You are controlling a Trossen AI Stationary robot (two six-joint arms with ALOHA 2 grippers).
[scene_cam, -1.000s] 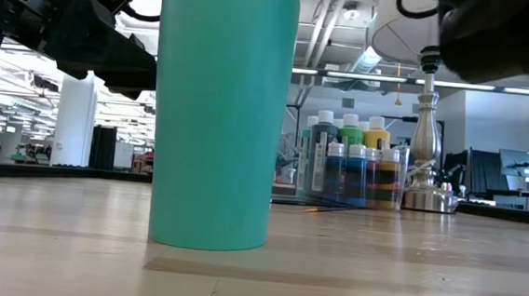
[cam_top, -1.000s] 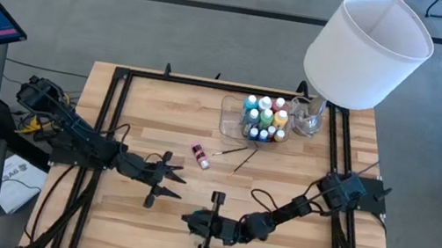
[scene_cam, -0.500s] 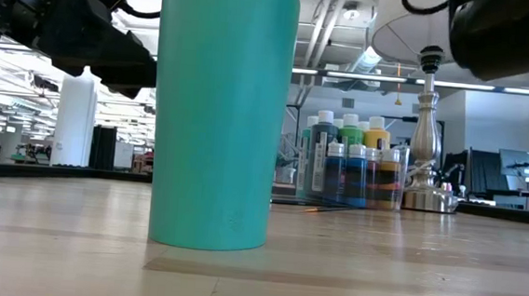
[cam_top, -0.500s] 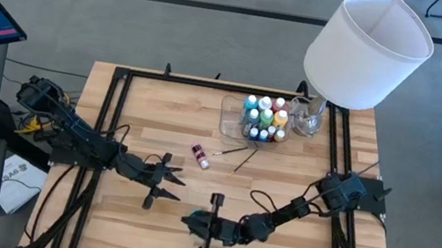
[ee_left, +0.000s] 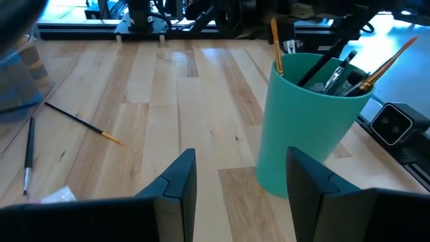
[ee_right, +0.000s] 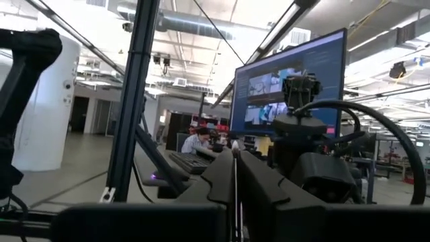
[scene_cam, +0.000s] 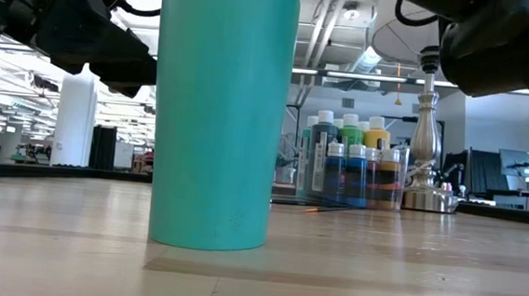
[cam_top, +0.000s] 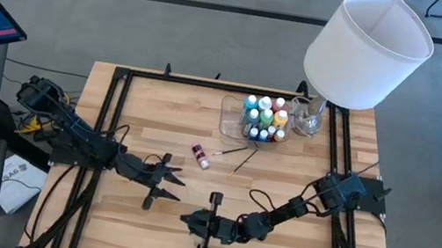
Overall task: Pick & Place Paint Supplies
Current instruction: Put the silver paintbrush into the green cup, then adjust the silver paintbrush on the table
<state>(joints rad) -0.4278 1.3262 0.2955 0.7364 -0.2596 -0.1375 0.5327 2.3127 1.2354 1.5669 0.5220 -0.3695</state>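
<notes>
On the pale wooden-plank worktop (cam_top: 160, 114), a clear plastic tray (cam_top: 231, 117) at the far centre-right holds a cluster of white-capped paint bottles (cam_top: 264, 117) in green, blue, yellow and red; the low view shows the same bottles (scene_cam: 352, 163) standing upright and packed close together. Just right of the tray stands a silver lamp base (cam_top: 309, 116) under a big white lampshade (cam_top: 368, 49). Near the middle of the worktop a small pink paint bottle (cam_top: 200, 155) lies on its side, and just right of it lie two thin dark-handled brushes (cam_top: 238, 155), apart from the tray. The left tool (cam_top: 168, 180) hovers over the near-left of the worktop with its two dark fingers (ee_left: 180, 185) spread apart and nothing between them; its wrist view looks past them at a teal plastic cup (ee_left: 309, 131) standing upright with several brushes (ee_left: 336, 64) sticking out of it. The same cup (scene_cam: 218, 112) fills the near-left of the low view. The right tool (cam_top: 191, 219) hovers high over the near-centre of the worktop, its fingers (ee_right: 245, 178) pressed together and holding nothing. Beyond the worktop, a person sits at a desk in the room.
</notes>
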